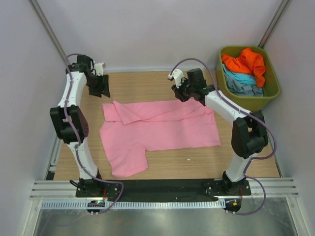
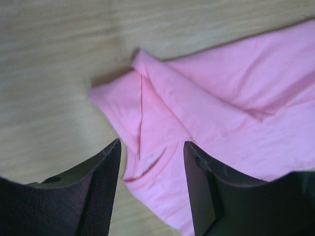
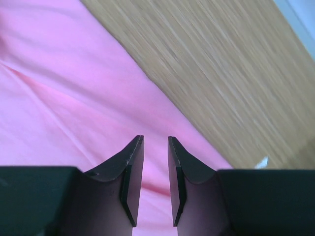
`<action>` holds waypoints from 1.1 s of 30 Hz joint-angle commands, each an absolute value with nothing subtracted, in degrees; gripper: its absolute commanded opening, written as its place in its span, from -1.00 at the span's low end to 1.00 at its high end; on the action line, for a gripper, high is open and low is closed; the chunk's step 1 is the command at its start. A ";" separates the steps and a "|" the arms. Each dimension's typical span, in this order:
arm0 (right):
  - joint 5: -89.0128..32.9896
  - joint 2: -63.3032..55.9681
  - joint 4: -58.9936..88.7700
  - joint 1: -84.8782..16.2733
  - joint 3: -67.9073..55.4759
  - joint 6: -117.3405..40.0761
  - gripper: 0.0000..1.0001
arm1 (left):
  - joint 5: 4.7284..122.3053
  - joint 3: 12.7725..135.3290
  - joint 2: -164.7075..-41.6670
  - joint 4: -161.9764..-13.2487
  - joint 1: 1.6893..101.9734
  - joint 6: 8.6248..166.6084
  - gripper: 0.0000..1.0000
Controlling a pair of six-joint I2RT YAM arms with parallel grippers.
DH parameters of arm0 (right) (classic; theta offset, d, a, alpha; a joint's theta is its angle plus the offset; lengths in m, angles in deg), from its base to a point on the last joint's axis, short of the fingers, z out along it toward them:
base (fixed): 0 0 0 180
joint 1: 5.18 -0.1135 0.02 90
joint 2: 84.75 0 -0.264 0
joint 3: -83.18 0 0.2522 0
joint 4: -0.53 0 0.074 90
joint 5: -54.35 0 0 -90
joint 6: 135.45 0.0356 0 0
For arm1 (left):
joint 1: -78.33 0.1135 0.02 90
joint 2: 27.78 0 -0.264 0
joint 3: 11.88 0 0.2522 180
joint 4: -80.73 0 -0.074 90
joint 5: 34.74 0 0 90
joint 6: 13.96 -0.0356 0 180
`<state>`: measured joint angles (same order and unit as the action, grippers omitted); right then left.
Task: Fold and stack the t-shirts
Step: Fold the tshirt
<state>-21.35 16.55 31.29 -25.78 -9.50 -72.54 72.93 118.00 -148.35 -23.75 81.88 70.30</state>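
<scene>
a robot lab test cell, with white panel walls (image 1: pixel 147 29) boxing in a wooden table (image 1: pixel 147 81)

1. The spread t-shirt (image 1: pixel 162 128) lies flat on the middle of the desk (image 1: pixel 236 157), with 1 sleeve toward the near edge.
2. Its far-left corner is folded over onto the shirt.
3. The left hand (image 1: pixel 100 88) hangs at the far left, just behind that corner.
4. The right hand (image 1: pixel 180 93) hangs above the shirt's far edge, right of centre.
5. The tub (image 1: pixel 273 91) stands at the desk's far-right corner, with heaped t-shirts (image 1: pixel 244 69) in it.
</scene>
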 commanded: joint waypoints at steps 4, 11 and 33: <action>-16.23 21.15 30.37 -33.73 -17.76 -73.22 -0.38 | 76.17 99.74 -132.82 -23.90 87.46 74.10 0.10; -14.74 31.96 32.39 -40.59 -27.07 -73.22 -0.45 | 85.39 89.17 -129.38 -24.16 93.80 78.50 0.04; -8.49 41.55 23.78 -53.95 -34.11 -67.42 -0.48 | 85.23 82.04 -139.40 -23.45 96.35 80.78 -0.11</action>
